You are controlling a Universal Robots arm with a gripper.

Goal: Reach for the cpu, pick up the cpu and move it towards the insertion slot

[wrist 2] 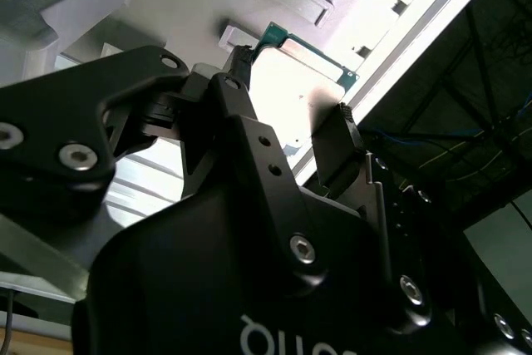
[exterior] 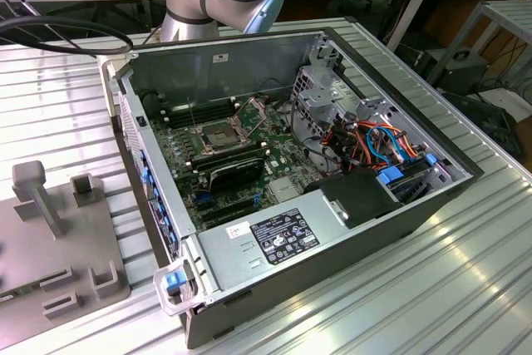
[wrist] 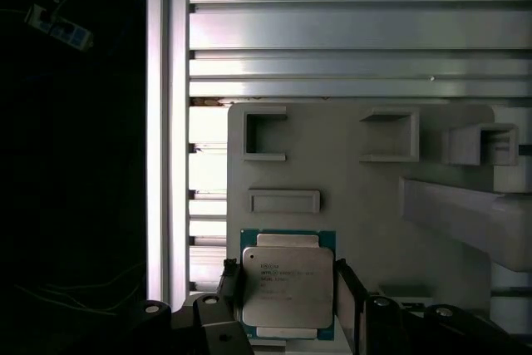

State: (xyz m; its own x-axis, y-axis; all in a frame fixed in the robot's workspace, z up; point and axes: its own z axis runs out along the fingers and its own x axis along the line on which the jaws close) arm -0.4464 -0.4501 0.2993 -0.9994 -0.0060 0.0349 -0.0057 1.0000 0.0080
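Grey fixture plate (wrist: 374, 205) on ribbed alu table (wrist: 349, 31), pincer (wrist: 286, 270) clamped on cpu (wrist: 287, 293) sides, its near edge cut off.

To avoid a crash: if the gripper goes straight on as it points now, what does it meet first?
Probably the grey fixture plate, straight ahead of the gripper and the cpu it holds; the gap is unclear.

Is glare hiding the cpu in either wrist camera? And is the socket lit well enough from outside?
First wrist view: the cpu is evenly lit, no glare; past the table edge all is black. Second wrist view: strong glare washes out its face, and the gripper is backlit and dark. Exterior view: the insertion slot is evenly lit, unshadowed.
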